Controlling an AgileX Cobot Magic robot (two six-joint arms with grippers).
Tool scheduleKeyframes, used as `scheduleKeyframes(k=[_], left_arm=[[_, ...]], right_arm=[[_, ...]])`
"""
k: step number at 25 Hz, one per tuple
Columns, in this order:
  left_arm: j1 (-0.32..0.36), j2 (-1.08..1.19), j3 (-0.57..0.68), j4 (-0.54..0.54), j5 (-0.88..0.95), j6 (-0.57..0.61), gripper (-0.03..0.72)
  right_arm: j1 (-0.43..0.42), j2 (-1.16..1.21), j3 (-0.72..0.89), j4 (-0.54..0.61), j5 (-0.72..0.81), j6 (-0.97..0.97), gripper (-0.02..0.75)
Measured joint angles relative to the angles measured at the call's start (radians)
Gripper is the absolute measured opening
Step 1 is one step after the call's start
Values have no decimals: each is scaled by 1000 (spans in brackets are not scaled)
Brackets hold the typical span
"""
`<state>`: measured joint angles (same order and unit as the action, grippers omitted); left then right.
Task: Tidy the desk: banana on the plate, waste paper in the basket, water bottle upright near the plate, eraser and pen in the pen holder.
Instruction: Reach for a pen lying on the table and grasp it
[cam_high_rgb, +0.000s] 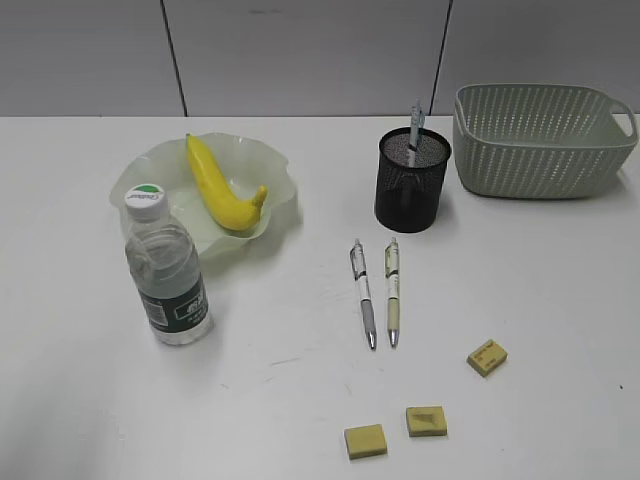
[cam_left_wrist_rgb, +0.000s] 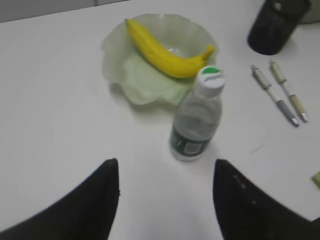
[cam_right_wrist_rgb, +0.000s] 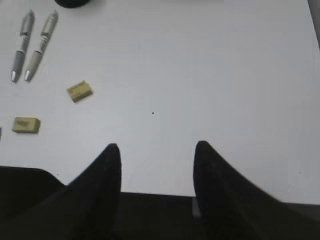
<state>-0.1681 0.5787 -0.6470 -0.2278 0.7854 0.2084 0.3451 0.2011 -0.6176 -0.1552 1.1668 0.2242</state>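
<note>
The banana (cam_high_rgb: 222, 183) lies on the pale-green plate (cam_high_rgb: 270, 160), also in the left wrist view (cam_left_wrist_rgb: 162, 50). The water bottle (cam_high_rgb: 166, 270) stands upright in front of the plate. The black pen holder (cam_high_rgb: 411, 180) holds one pen. Two pens (cam_high_rgb: 378, 291) lie side by side on the desk (cam_high_rgb: 300, 400). Three yellow erasers (cam_high_rgb: 487, 357) lie near the front. The basket (cam_high_rgb: 540, 140) stands at the back right. No waste paper shows. My left gripper (cam_left_wrist_rgb: 165, 165) is open and empty above the desk, short of the bottle (cam_left_wrist_rgb: 197, 120). My right gripper (cam_right_wrist_rgb: 157, 150) is open and empty near the desk's front edge.
A grey wall runs behind the desk. The two other erasers (cam_high_rgb: 426, 421) (cam_high_rgb: 365, 440) lie at the front edge of the exterior view. In the right wrist view the pens (cam_right_wrist_rgb: 32, 45) and two erasers (cam_right_wrist_rgb: 79, 91) lie to the left of the gripper.
</note>
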Motion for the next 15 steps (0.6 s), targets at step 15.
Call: scheduleKeyframes(k=[15], left_arm=[[-578, 1091, -712, 96, -140, -246, 462]], right_arm=[[0, -183, 103, 58, -102, -35, 363]])
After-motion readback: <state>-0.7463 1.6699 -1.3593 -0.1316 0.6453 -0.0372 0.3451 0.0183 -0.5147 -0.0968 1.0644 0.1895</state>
